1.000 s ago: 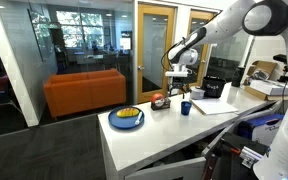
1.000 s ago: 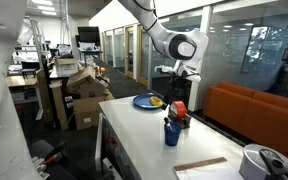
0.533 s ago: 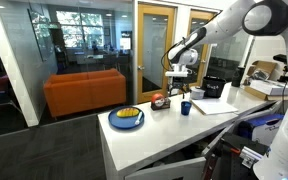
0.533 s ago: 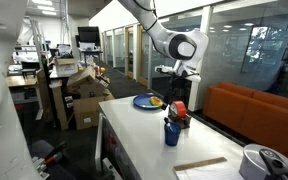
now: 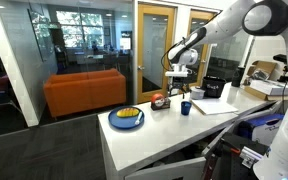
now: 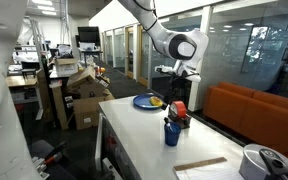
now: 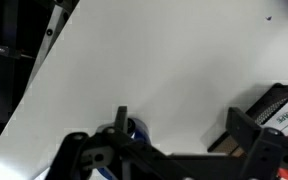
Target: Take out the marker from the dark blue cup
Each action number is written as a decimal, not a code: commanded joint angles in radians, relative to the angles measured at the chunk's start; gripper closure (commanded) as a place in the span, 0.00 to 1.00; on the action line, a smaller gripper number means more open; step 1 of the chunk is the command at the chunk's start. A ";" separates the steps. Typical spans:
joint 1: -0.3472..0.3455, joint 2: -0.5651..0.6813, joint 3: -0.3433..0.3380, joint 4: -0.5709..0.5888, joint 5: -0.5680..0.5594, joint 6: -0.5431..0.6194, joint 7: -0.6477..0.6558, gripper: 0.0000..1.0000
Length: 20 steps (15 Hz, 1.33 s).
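Note:
The dark blue cup (image 5: 185, 107) stands on the white table (image 5: 154, 135), and it also shows near the table's middle in an exterior view (image 6: 172, 133). A thin dark marker (image 6: 168, 119) seems to stick up out of it. My gripper (image 5: 177, 91) hangs above the table just behind the cup, also seen in an exterior view (image 6: 179, 93). In the wrist view the gripper (image 7: 184, 122) is open and empty, its fingers wide apart over bare table. The cup's blue rim (image 7: 135, 128) shows beside one finger.
A wide blue plate (image 5: 126, 118) with yellow contents sits near the table's left end, also in an exterior view (image 6: 146, 101). A tape dispenser with a red roll (image 5: 159, 101) stands by the cup. The tape dispenser (image 7: 284, 104) lies beside the other finger. A round grey device (image 6: 262, 163) and papers lie farther along.

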 commanded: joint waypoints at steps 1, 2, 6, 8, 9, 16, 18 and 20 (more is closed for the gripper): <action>0.000 -0.002 0.001 -0.001 -0.005 0.012 -0.012 0.00; 0.000 0.000 0.002 0.001 -0.005 0.010 -0.014 0.00; -0.008 0.007 -0.004 0.012 0.007 -0.013 0.012 0.00; -0.022 0.028 -0.011 0.032 0.024 -0.037 0.033 0.00; -0.030 0.040 -0.016 0.040 0.033 -0.052 0.043 0.00; -0.062 0.101 -0.022 0.048 0.061 -0.072 0.057 0.00; -0.062 0.108 -0.021 0.050 0.067 -0.076 0.059 0.00; -0.063 0.111 -0.021 0.054 0.070 -0.084 0.060 0.00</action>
